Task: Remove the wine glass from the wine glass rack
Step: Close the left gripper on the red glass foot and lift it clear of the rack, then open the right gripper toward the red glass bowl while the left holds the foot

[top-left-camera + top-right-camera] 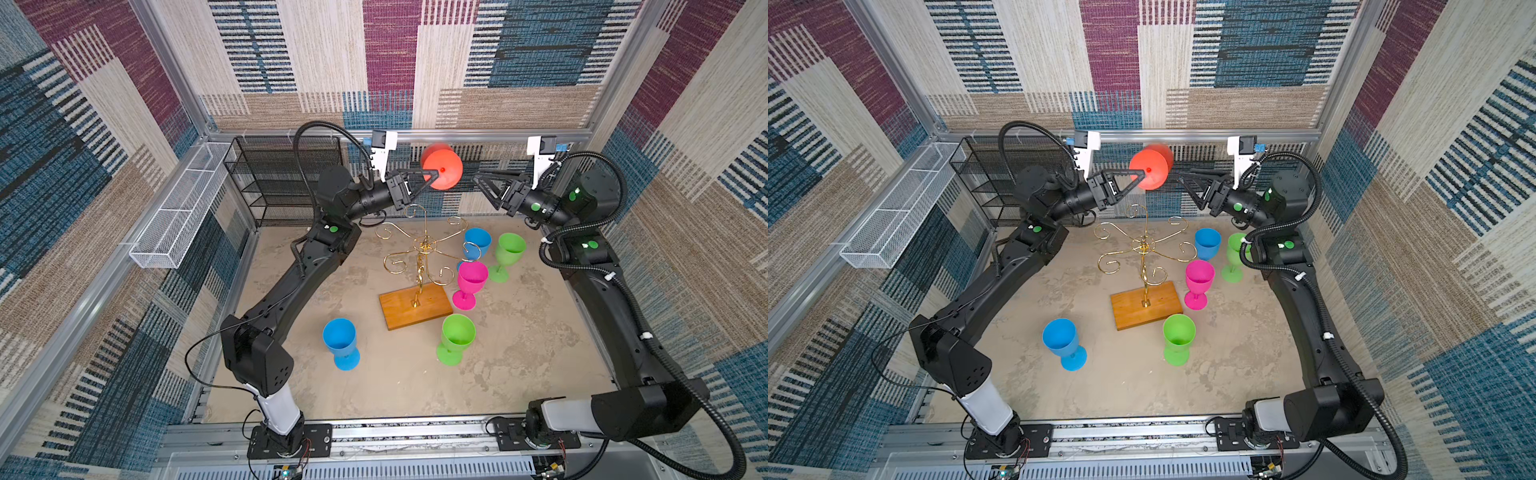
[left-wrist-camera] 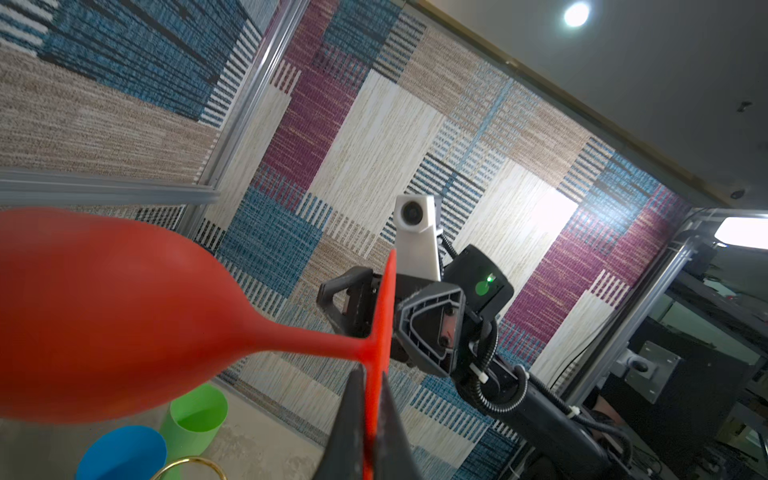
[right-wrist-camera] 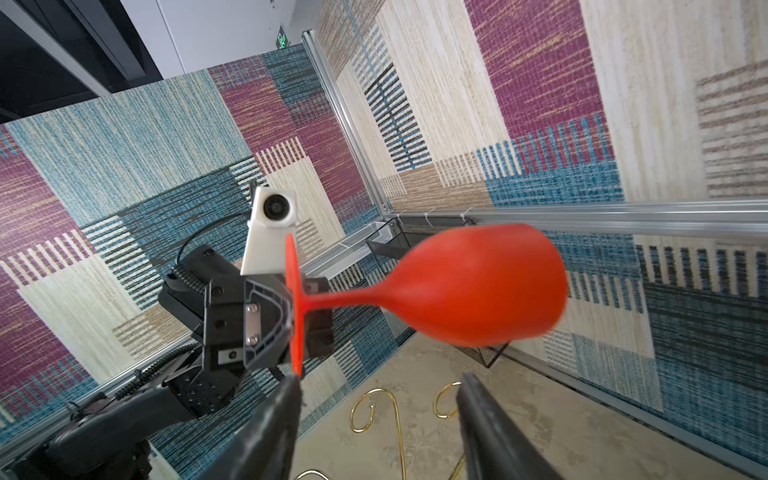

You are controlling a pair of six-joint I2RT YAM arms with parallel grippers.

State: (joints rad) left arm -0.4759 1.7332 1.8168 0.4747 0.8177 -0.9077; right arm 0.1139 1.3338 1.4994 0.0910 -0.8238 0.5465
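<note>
- Left gripper pinches the red plastic wine glass by its foot, upper centre of frame.
- Right gripper gapes wide just beside it.

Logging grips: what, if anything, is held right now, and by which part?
The left gripper is shut on the red glass, pinching the edge of its foot; the right gripper is open and empty.

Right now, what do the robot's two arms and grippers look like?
The left arm and right arm are matte black, each with a white segment near its base. Green round stickers mark the wrist joints. Black ribbed hose loops along both, tied with white clips on the right. The left gripper and right gripper have black open-frame triangular fingers, each carrying a white camera bracket.
</note>
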